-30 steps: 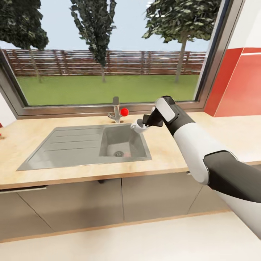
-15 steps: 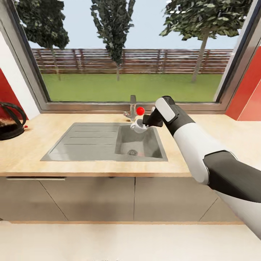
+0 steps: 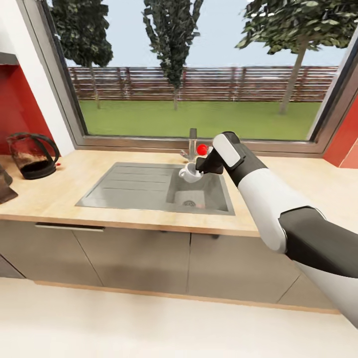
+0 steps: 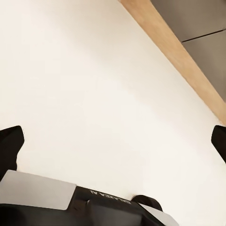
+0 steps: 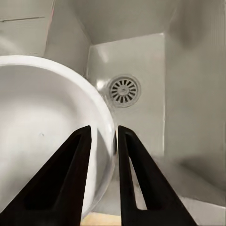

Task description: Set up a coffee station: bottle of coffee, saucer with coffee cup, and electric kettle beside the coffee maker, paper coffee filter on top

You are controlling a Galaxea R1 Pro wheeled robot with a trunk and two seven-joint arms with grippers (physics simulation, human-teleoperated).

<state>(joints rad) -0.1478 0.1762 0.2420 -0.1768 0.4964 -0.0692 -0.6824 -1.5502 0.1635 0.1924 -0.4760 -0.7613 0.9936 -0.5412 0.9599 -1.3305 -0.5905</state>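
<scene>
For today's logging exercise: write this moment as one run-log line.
right tool: shut on coffee cup | cup: over sink | electric kettle: on kitchen countertop

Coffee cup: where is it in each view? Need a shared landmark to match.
Head view: coffee cup at centre, held above the sink.
Right wrist view: its white rim, pinched between the fingers.
Left wrist view: floor and cabinet edge.
Shared landmark: sink drain.

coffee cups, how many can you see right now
1. The coffee cup is held in the right hand above the sink; the right wrist view shows its rim pinched between the fingers. Others may sit beyond the frame.
</scene>
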